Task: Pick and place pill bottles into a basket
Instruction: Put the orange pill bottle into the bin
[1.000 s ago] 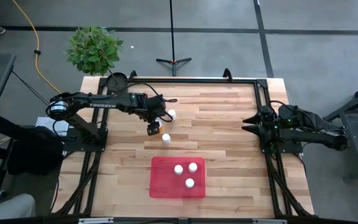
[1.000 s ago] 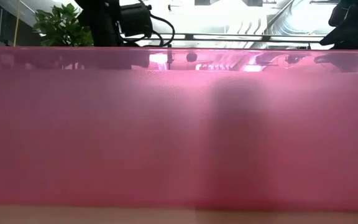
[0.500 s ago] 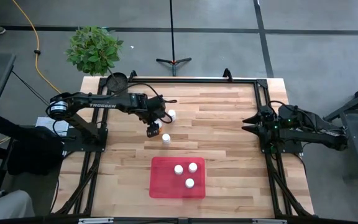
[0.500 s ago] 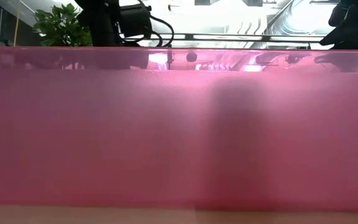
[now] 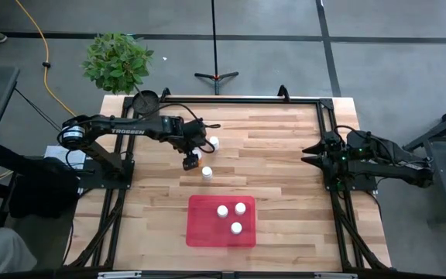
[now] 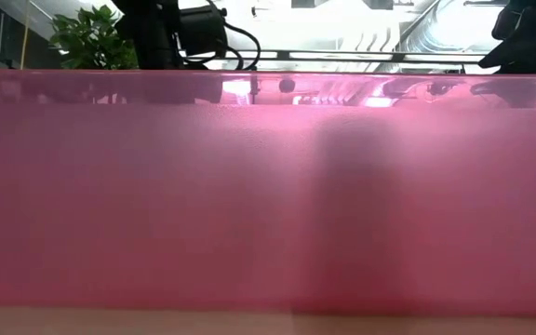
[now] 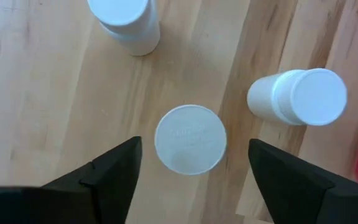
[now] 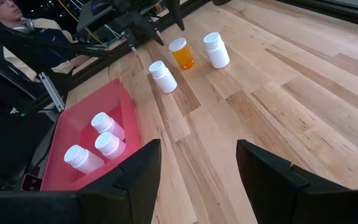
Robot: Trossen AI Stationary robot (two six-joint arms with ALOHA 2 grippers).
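Over the orange bottle (image 7: 190, 139) my left pincer (image 7: 191, 171) hangs open — fingers either side, not touching — three bottles (image 5: 231, 217) in the red tray (image 5: 200, 232).

Left arm (image 5: 122, 129): black links, white "TROSSEN" lettering, a silver round joint near the base.
Cables: thin black loops over the wrist.
Right arm (image 5: 378, 155): black, with small green lights.
Fingers (image 7: 291, 177): dark, matte, wedge-shaped with flat faces.
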